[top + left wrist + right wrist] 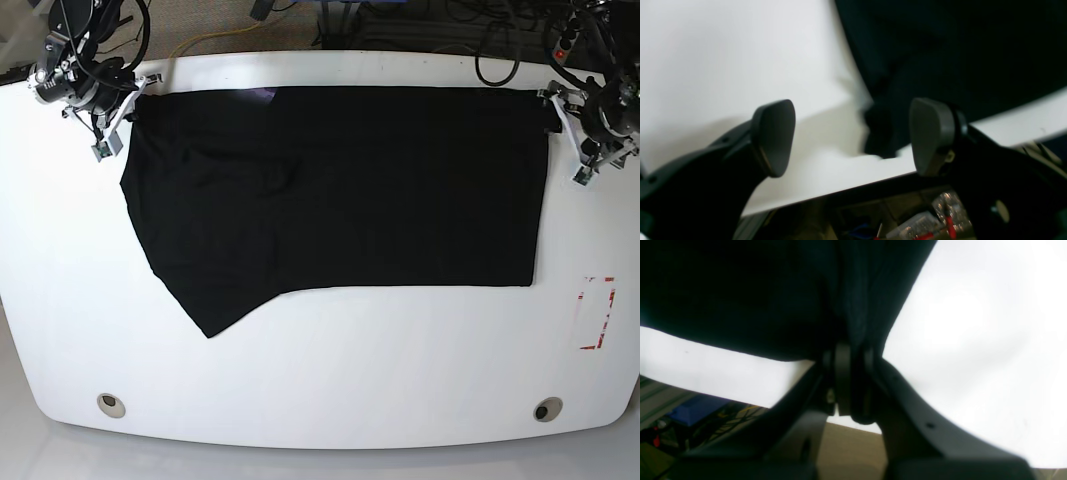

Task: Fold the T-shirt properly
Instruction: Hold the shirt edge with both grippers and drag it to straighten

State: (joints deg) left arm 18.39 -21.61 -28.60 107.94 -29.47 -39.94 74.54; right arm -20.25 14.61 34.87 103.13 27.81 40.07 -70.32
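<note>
The black T-shirt (pixel 340 190) lies flat on the white table (pixel 320 380), its top edge along the far side and a pointed flap hanging toward the front left. No graphic shows. My right gripper (pixel 137 92) is at the shirt's far left corner; in the right wrist view it (pixel 855 383) is shut on a bunch of the black cloth (pixel 740 290). My left gripper (pixel 555 112) is at the far right corner; in the left wrist view it (pixel 851 138) is open, with the shirt's corner (pixel 878 133) lying between its fingers (pixel 773 136) on the table.
A red-marked rectangle (pixel 597 313) is on the table at the right. Two round holes (pixel 111 404) (pixel 546 409) sit near the front edge. Cables (pixel 400 25) lie beyond the far edge. The table edge (pixel 840 190) is close under my left gripper.
</note>
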